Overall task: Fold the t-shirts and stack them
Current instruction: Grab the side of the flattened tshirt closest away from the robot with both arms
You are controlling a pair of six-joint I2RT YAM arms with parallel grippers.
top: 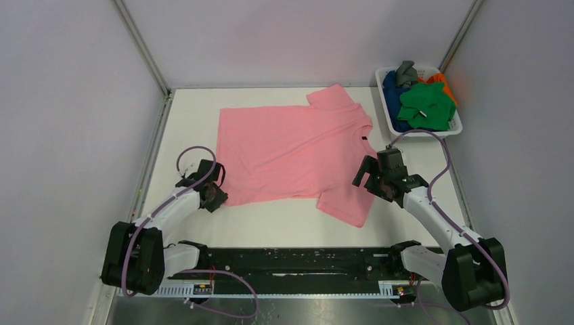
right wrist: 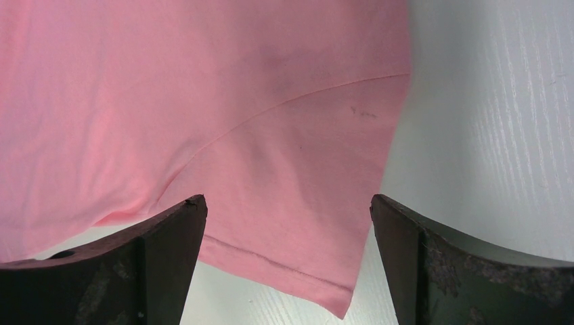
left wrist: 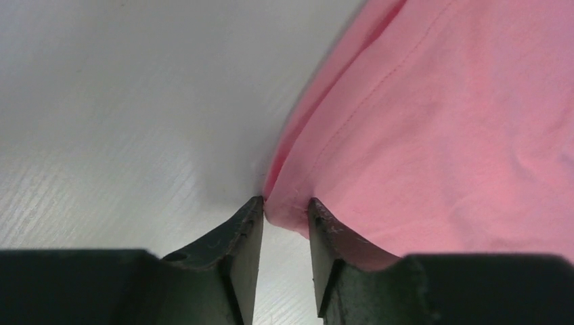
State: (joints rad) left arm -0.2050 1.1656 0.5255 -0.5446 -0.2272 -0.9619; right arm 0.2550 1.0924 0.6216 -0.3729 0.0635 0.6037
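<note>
A light pink t-shirt [top: 291, 149] lies spread flat on the white table, collar to the right and hem to the left. My left gripper [top: 215, 196] is at its near-left hem corner. In the left wrist view the jaws [left wrist: 285, 203] are nearly together, with the bunched corner of the pink cloth [left wrist: 440, 122] pinched between the tips. My right gripper [top: 369, 177] is open over the near sleeve. In the right wrist view its jaws [right wrist: 288, 203] stand wide apart either side of the sleeve [right wrist: 203, 88], not touching it.
A white slatted basket [top: 384, 98] stands at the back right with a green shirt [top: 426, 105], a dark blue one [top: 392, 84], an orange one [top: 443, 80] and a grey one [top: 406, 70]. Grey walls enclose the table on three sides.
</note>
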